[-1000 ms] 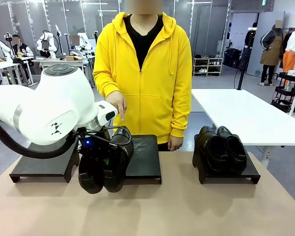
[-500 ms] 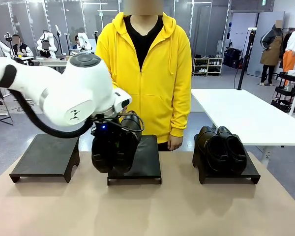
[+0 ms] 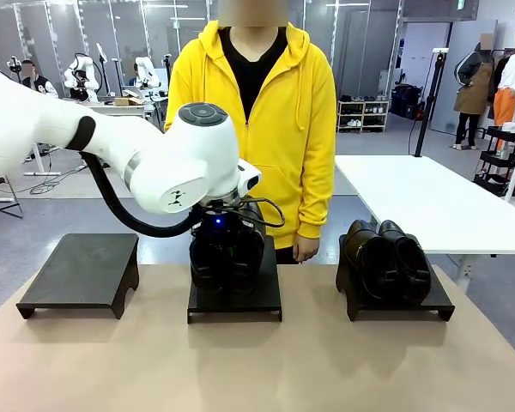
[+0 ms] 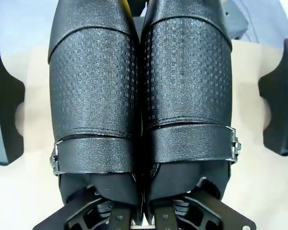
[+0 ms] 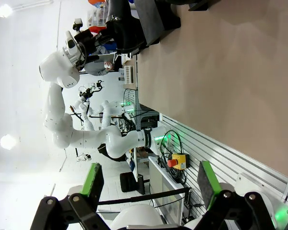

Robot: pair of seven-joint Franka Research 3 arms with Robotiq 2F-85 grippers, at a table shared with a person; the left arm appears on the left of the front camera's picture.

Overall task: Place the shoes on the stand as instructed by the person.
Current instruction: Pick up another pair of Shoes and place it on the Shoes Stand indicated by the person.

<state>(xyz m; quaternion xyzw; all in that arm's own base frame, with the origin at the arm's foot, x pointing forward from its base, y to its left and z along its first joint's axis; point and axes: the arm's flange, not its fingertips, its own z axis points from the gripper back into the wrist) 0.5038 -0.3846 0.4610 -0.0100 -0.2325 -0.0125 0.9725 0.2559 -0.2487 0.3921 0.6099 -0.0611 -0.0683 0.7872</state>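
Over the middle stand: a pair of black buckled dress shoes (image 3: 227,257) is held by the left gripper (image 4: 143,218), whose fingers are clamped on the heel ends with the toes pointing toward the person.
Second pair (image 3: 388,257): seen set on the right stand (image 3: 442,302), near the table's right edge.
Left stand (image 3: 77,270): seen bare.
Risk: a toe could be caught on the middle stand's (image 3: 262,300) front edge, or one shoe dropped askew, if the release is made too high.
Obstruction: the person's hand (image 3: 305,249) is hung just behind the middle stand.
Right gripper (image 5: 149,184): held wide, nothing between the pads, well apart from the table (image 3: 257,369).
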